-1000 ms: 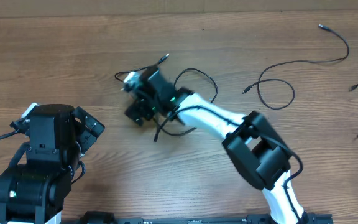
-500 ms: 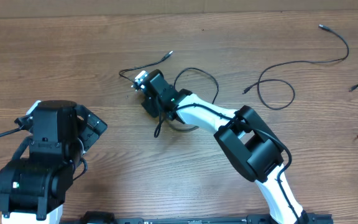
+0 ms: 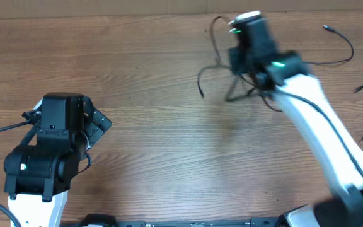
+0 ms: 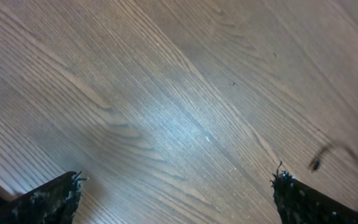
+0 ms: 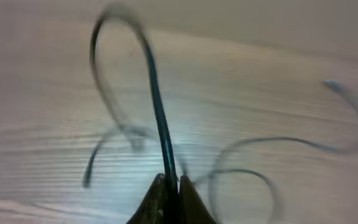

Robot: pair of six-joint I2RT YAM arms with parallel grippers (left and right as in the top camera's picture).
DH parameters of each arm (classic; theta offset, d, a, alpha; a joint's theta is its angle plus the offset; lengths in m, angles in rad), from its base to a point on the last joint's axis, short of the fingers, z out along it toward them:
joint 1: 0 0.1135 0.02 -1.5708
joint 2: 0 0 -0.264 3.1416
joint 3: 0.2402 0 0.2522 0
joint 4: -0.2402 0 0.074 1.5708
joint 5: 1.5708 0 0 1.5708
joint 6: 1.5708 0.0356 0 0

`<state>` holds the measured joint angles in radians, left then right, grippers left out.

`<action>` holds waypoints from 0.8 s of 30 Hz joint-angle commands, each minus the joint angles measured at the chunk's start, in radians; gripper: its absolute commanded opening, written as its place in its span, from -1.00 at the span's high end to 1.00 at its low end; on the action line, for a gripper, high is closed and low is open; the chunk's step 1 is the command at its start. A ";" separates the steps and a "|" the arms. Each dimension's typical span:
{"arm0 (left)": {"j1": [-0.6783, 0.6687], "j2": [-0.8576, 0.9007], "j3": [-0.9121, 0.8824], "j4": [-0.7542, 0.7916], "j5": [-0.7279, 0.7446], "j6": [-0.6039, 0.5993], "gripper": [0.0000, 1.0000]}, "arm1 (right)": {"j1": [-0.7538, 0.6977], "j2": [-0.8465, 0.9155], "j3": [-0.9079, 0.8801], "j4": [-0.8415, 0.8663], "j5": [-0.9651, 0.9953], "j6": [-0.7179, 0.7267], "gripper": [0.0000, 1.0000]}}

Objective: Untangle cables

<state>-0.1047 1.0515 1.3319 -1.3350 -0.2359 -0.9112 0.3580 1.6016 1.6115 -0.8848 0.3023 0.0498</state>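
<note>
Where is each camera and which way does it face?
Overhead: above the table, looking straight down; left arm, right arm show.
Left wrist: on left arm, facing bare wood; open left pincer at bottom corners.
Right wrist: on right arm, looking along shut right pincer gripping a cable.
Shared: overhead and right wrist show that cable.

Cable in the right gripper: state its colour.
Black cable, clearest in the right wrist view.

Light wood-grain worktop point(image 4: 179, 87) beneath the wide-spread left hand point(image 4: 178, 183).
Black fingertips point(image 4: 51, 200) in both lower corners; blurred thin black cable point(image 4: 344, 149) at lower right.
</note>
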 commanded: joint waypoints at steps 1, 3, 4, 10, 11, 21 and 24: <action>0.000 0.033 0.006 0.000 0.001 -0.013 -0.99 | -0.073 -0.211 0.008 -0.038 0.011 0.029 0.92; 0.000 0.052 0.006 0.000 0.001 -0.012 -0.99 | -0.142 -0.321 0.008 -0.045 0.011 0.029 0.92; 0.000 0.060 0.006 0.000 0.001 -0.013 -0.99 | -0.167 -0.352 0.008 -0.045 0.011 0.029 0.92; 0.000 0.121 0.006 0.000 0.001 -0.013 -0.99 | -0.354 -0.460 0.006 -0.065 0.011 0.006 0.92; 0.000 0.136 0.006 0.000 0.001 -0.012 -1.00 | -0.390 -0.447 0.005 -0.082 0.011 -0.003 0.92; 0.000 0.273 0.006 0.000 0.001 -0.013 -0.99 | -0.544 -0.184 0.005 -0.163 -0.024 0.002 0.92; 0.000 0.309 0.006 -0.004 0.004 0.042 -0.99 | -0.559 -0.114 0.005 -0.170 -0.034 0.006 0.92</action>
<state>-0.1047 1.3285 1.3319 -1.3354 -0.2363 -0.9104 -0.1852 1.4456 1.6135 -1.0492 0.2909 0.0521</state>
